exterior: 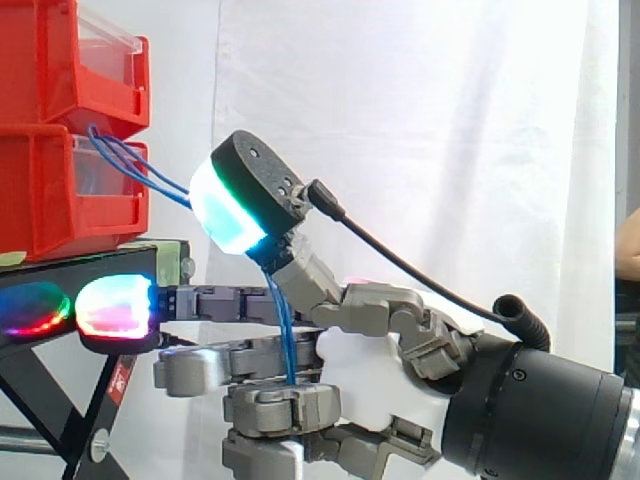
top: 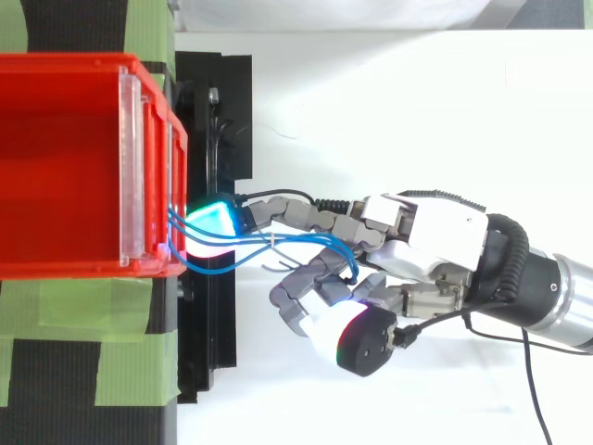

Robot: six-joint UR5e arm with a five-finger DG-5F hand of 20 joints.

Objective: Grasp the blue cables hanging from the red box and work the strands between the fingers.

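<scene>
Thin blue cables (exterior: 150,172) come out of the front of the lower red box (exterior: 55,205) and run right to my hand (exterior: 372,372). They pass behind the thumb's cyan-green pad (exterior: 225,212), then drop between the stacked fingers. From above, the cables (top: 278,243) leave the box front (top: 174,185) and loop round the curled fingers by the palm (top: 435,236). One straight finger reaches the box front, its pad (top: 213,222) glowing cyan. From the side, this finger stretches left under the box with a red-magenta pad (exterior: 115,305).
A second red box (exterior: 75,60) sits on top of the lower one, both on a black stand (exterior: 30,385) with green tape (top: 93,315) on its top. A person's arm (exterior: 630,245) shows at the far right. A white curtain hangs behind.
</scene>
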